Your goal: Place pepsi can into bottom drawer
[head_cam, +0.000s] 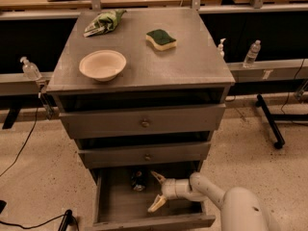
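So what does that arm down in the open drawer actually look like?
The arm is a chain of smooth, rounded, off-white shells, thick near the base and slimmer at the wrist. The gripper, inside the bottom drawer, has two thin, pointed, cream-coloured fingers. No cables or markings show.
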`<state>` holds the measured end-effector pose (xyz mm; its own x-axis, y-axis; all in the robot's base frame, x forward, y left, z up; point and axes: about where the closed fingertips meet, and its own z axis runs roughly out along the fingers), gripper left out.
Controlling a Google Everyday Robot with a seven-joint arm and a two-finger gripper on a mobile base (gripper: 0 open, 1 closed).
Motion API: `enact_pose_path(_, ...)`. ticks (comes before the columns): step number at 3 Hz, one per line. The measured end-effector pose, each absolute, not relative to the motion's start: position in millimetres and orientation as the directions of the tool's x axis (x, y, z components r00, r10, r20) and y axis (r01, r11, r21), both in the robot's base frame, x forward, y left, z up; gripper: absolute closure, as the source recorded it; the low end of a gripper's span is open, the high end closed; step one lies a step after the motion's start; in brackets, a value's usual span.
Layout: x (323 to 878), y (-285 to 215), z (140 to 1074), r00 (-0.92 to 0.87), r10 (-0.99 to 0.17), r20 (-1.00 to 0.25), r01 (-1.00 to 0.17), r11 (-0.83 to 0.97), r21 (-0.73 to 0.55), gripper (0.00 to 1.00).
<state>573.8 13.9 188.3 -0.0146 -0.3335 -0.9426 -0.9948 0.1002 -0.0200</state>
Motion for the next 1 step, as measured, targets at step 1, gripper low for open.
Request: enact_pose_path(1,570.5,13.6,187.9,-0.02,-0.332,-0.943,-0.994,0.104,-0.015,0.0)
